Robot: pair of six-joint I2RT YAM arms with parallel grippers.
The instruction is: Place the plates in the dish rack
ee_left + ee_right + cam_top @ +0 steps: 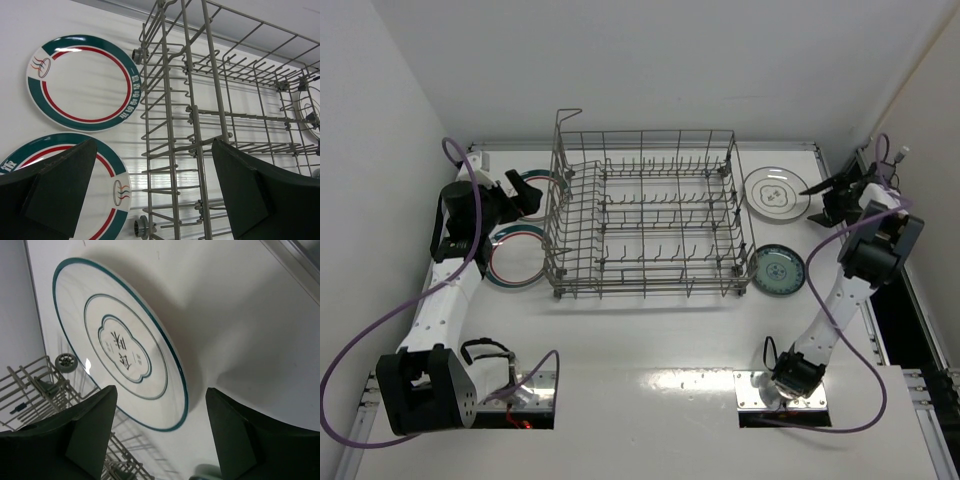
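Top external view, from the left side: the left gripper (527, 190) hangs with its jaws wide apart and holds nothing. It is just over the far banded plate (82, 82), close to the left wall of the dish rack (645, 283). The near banded plate (100, 205) lies flat on the table (650, 340) just beside the first one, both outside the rack. I think they lie there because they wait for loading, and this arm can reach them.

No plate stands between the tines of the rack, so the task seems to be at its beginning.

On the right of the rack lies the white plate with grey rings (120, 345), and nearer to the arms the small teal-blue plate (778, 270), the two a little apart. The right gripper (161, 390) is also spread open and empty. In the right wrist view the ringed plate's near edge lies between its fingers, probably to take the rim.
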